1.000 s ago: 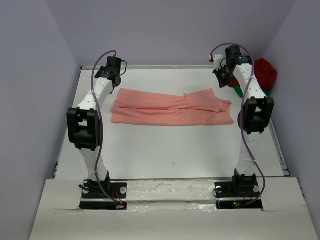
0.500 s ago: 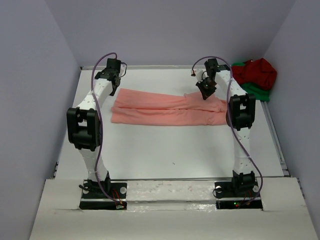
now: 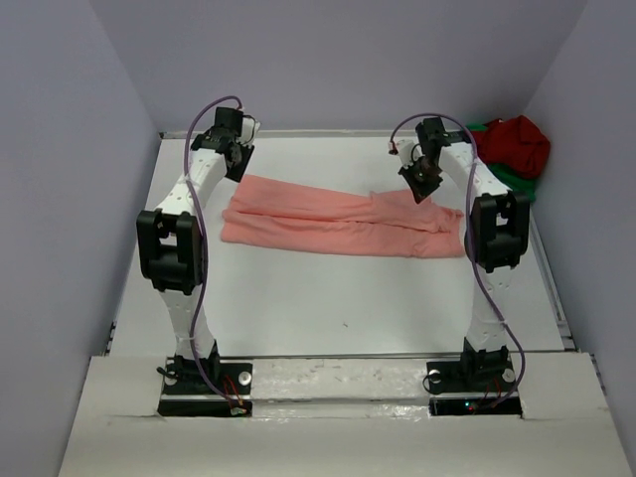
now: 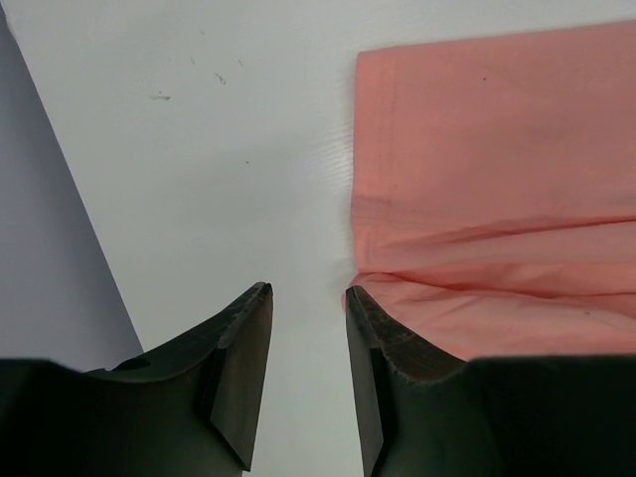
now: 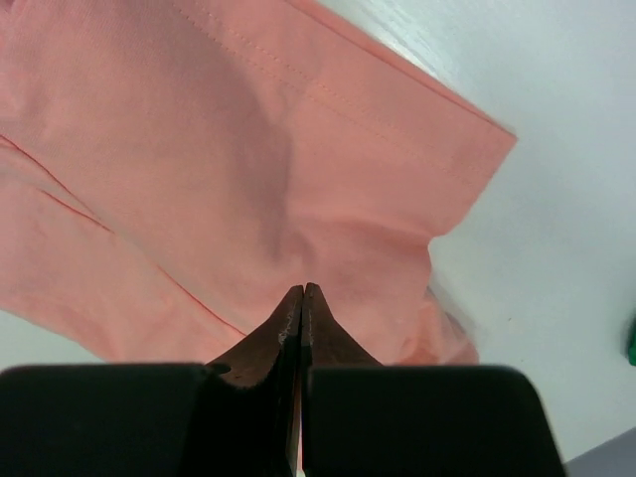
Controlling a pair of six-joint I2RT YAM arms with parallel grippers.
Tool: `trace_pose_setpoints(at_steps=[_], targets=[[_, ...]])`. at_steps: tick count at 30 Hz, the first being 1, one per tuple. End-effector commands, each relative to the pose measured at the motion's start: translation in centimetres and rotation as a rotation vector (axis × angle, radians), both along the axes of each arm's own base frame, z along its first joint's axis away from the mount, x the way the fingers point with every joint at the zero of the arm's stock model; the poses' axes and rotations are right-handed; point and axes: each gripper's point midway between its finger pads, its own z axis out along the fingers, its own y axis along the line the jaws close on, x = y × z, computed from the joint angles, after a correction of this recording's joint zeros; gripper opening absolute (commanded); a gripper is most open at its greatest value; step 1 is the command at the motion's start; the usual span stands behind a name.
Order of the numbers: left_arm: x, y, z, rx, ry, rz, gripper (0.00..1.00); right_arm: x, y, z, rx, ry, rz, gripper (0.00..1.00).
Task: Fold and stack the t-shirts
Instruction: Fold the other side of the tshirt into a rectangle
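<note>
Salmon-pink cloth, top view: the salmon-pink shirt lies on the table as a long band folded lengthwise, in the far half between the two arms.
Heap, top view: the dark red shirt is bundled over the green shirt in the far right corner, both unfolded.
Arms, top view: the left gripper is above the band's left end, and the right gripper is above its right part.
Left wrist view: the left gripper has its jaws apart with nothing between them. One finger is in front of the shirt's edge, the other over bare table.
Right wrist view: the right gripper has its fingers pressed together, tips over the cloth. No cloth is seen pinched.
Risk, left: the jaws straddle the edge, so closing here may catch one layer only, or none, and pull the fold open.
Risk, right: closed fingers cannot take cloth, and pressing down would rumple it.
Count: three shirts (one part-folded, two heaped), two arms, two grippers, no stack yet.
</note>
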Motion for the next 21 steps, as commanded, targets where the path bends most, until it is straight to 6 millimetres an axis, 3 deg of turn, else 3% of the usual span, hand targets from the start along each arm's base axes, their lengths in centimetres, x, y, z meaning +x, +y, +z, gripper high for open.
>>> trace_pose_setpoints(at_steps=[1, 2, 8, 9, 10, 17, 21], targets=[[-0.8, -0.7, 0.4, -0.017, -0.006, -0.02, 0.47, 1.4, -0.7, 3.1, -0.021, -0.098, -0.037, 0.0], [-1.1, -0.7, 0.0, -0.017, 0.005, -0.023, 0.47, 1.7, -0.8, 3.8, -0.028, -0.111, -0.039, 0.0], [-1.9, -1.3, -0.2, -0.041, -0.014, -0.059, 0.47, -0.7, -1.4, 5.4, -0.042, -0.076, -0.033, 0.0], [-2.0, -1.9, -0.2, -0.064, -0.018, -0.09, 0.47, -1.7, -1.7, 4.7, -0.056, -0.053, -0.032, 0.0], [-1.9, -2.3, -0.3, -0.081, -0.021, -0.106, 0.47, -2.1, -2.0, 5.6, -0.069, -0.074, -0.039, 0.0], [-1.1, -5.9, -1.0, -0.223, -0.035, -0.254, 0.47, -6.0, -3.8, 4.6, -0.138, -0.035, -0.068, 0.0], [-0.2, -6.5, -1.9, -0.236, -0.025, -0.275, 0.46, -7.6, -4.3, 3.6, -0.155, -0.007, -0.089, 0.0]])
